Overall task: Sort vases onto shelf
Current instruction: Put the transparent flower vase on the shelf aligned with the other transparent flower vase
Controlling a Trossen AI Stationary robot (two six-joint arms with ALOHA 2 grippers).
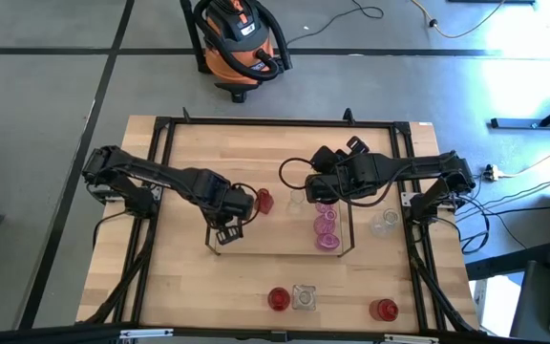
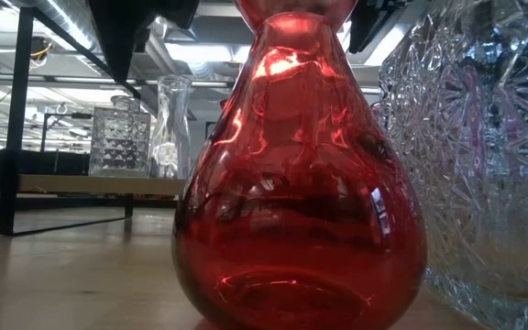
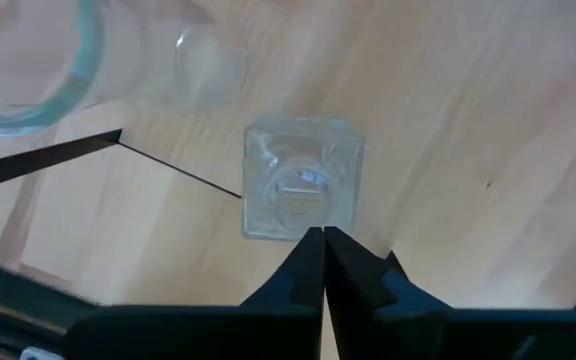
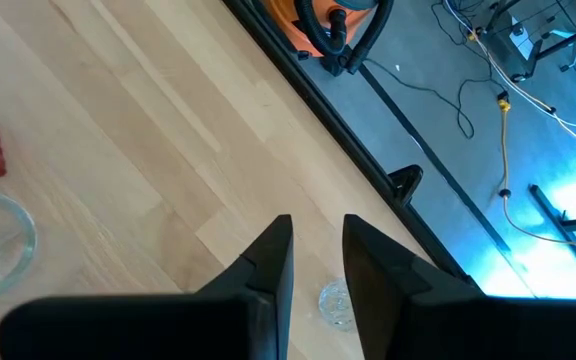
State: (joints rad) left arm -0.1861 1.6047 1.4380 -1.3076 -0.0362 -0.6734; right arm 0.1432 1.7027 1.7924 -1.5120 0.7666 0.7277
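left end effector [image 3: 323, 238]: fingers pressed together, nothing between them. It sits at the left end of the shelf [image 1: 275, 252].
target: the clear square jar [image 3: 301, 180] stands upright on the shelf, just past the fingertips and not gripped.
risk 1: looks like it closed short of the jar. Lifting now brings up nothing.
risk 2: driving forward with the tips shut would shove the jar. Smooth glass on wood will slide or tip, and it may knock the shelf wire [image 3: 58, 160] beside it.
risk 3: the red vase [image 1: 264, 201] is close to this wrist. A wide re-approach could clip it and roll it.
risk 4: a clear vase rim [image 3: 18, 80] is also nearby, so there is little room to spread the fingers.
right end effector [image 4: 318, 262]: fingers slightly apart. A glint of clear glass shows in the gap, and I read it as lying on the bench below, not held. It hovers over the right end of the shelf.
risk 5: the pink vases [image 1: 327, 225] are lined up under that arm. Any drop or swing there could topple the row.
remaining: the front-edge red vases [image 1: 278, 299] and the others around them are not on the shelf yet.
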